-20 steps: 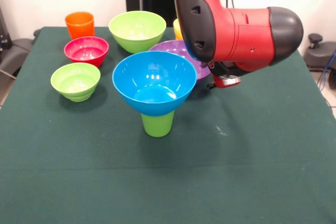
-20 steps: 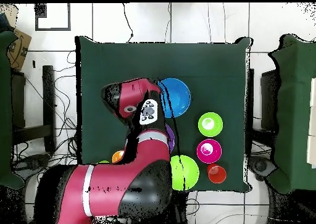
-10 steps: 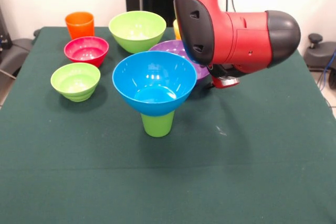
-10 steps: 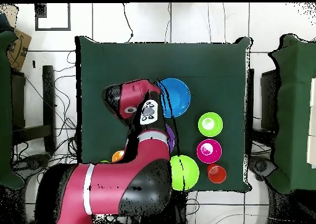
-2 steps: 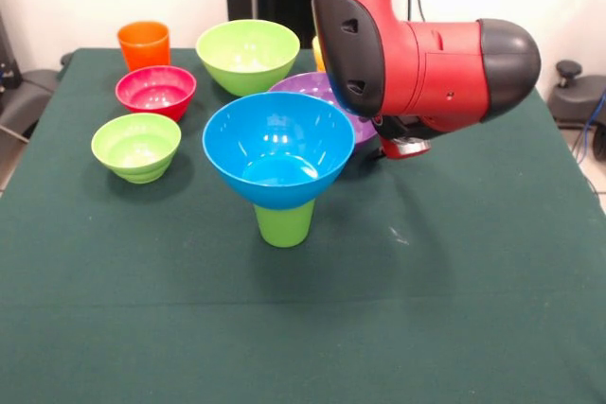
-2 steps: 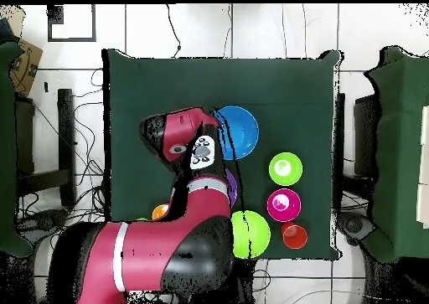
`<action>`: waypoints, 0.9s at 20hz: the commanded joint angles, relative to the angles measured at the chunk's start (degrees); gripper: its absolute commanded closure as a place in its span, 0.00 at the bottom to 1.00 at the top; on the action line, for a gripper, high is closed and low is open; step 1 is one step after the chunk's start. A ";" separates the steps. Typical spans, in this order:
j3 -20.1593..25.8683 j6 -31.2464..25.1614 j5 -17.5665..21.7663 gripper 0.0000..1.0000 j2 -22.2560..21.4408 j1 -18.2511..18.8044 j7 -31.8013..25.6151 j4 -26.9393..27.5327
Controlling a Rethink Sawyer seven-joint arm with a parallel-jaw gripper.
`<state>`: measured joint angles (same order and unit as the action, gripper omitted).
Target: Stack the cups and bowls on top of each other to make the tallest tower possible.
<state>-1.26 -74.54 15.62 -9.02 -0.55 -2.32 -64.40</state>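
The green cloth-covered surface (image 5: 473,309) fills most of the front view, and over its upper right hangs the red and black arm (image 5: 426,54), which has edged slightly toward frame left over the last second while every cup and bowl has stayed put; we judge that no piece is being carried and the next pick is not yet made. The tower (image 5: 280,172) stands at centre frame, two pieces high: the large blue bowl (image 5: 278,149), mouth up and level, sits on the yellow-green cup (image 5: 284,224), whose long axis runs vertical. Behind it, the large lime green bowl (image 5: 248,54) sits at upper centre, and the purple bowl (image 5: 317,90) lies partly hidden by the arm. At the left, the small red bowl (image 5: 156,92) and small lime green bowl (image 5: 136,146) rest apart, mouths up. The orange cup (image 5: 144,44) stands upright at upper left, and a yellow sliver of another cup (image 5: 319,49) shows beside the arm. The end effector (image 5: 405,146) peeks out below the arm, just right of the purple bowl; we cannot tell how wide it stands.
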 commanded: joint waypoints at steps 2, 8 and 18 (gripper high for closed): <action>2.72 1.04 -0.06 0.00 1.58 -0.46 14.36 0.85; 2.89 1.02 -0.20 1.00 1.61 -0.62 14.33 1.08; 2.91 1.17 -0.40 1.00 1.72 -0.73 14.20 1.34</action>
<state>-1.61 -74.50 15.62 -8.18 -0.55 -2.32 -64.40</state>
